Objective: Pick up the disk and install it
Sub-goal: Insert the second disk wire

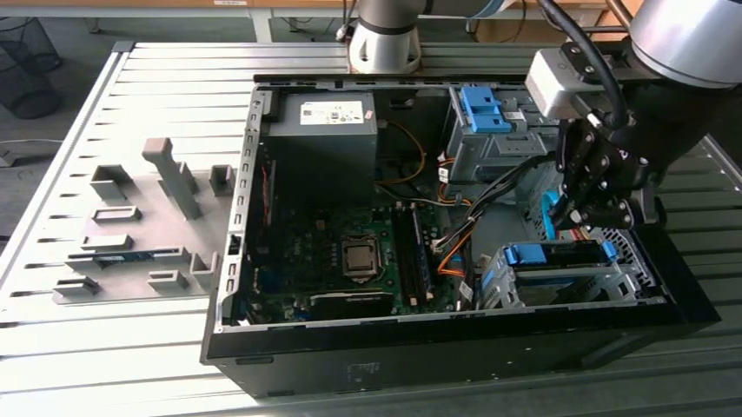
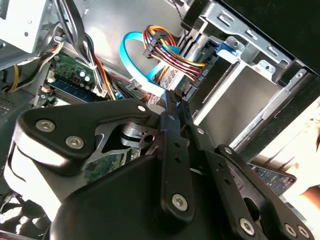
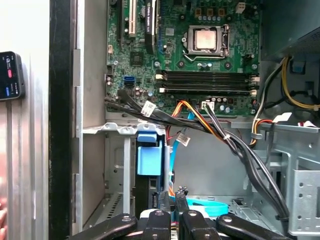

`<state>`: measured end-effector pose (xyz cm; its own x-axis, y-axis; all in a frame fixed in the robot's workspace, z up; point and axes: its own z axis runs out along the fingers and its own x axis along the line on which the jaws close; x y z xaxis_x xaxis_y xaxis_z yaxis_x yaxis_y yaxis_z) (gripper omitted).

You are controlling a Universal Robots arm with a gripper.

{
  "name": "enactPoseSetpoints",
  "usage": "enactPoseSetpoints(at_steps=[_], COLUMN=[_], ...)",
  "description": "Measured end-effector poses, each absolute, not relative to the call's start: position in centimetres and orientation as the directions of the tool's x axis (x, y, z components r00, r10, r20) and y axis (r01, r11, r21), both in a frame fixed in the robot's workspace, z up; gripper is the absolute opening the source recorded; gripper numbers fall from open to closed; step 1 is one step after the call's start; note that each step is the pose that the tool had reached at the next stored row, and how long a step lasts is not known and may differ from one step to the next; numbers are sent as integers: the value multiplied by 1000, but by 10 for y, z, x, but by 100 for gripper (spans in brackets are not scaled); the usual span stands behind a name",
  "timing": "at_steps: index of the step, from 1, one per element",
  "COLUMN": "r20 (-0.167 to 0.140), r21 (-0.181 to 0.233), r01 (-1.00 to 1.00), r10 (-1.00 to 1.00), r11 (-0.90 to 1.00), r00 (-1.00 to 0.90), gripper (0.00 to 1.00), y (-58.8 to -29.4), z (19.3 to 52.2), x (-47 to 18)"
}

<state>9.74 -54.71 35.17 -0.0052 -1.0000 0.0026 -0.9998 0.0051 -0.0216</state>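
The disk [image 1: 554, 257] sits in the lower drive cage [image 1: 510, 287] at the front right corner of the open computer case, its blue carrier bracket facing up. In the first wrist view the blue bracket [image 3: 149, 160] tops the dark edge of the disk inside the cage. My gripper [image 1: 576, 226] hangs just above and behind that cage. Its fingers [image 3: 178, 196] are nearly closed, with a blue data cable between them. In the second wrist view the gripper [image 2: 178, 98] points at the bundle of coloured cables [image 2: 170, 50] next to the cage.
The blue data cable [image 2: 131, 55] loops beside the fingertips, and black cables [image 3: 235, 150] cross toward the motherboard [image 1: 347, 252]. A second cage with a blue clip [image 1: 480, 109] stands at the back. A dark device [image 3: 10, 75] lies outside the case wall, with a hand [image 2: 312, 150] near it.
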Motion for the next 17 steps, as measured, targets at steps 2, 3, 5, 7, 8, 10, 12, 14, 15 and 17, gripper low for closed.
enactPoseSetpoints(at_steps=[2,3,5,7,8,10,12,14,15,17], r20=[2,2,2,2,2,-2,-33,-54,-55,-55], r21=[-22,-22,-22,-22,-22,-22,-22,-22,-22,-22], r01=[-1000,-1000,-1000,-1000,-1000,-1000,-1000,-1000,-1000,-1000], r10=[-1000,-1000,-1000,-1000,-1000,-1000,-999,-999,-998,-998], r11=[5,5,5,5,5,5,6,6,6,6], r00=[-5,-5,-5,-5,-5,-5,-5,-5,-5,-5], gripper=[16,16,16,16,16,16,16,16,16,16], y=[-549,-550,-550,-550,-550,-551,-553,-554,-555,-557], z=[351,350,350,350,350,350,350,349,348,347], x=[97,97,97,97,97,97,97,97,97,97])
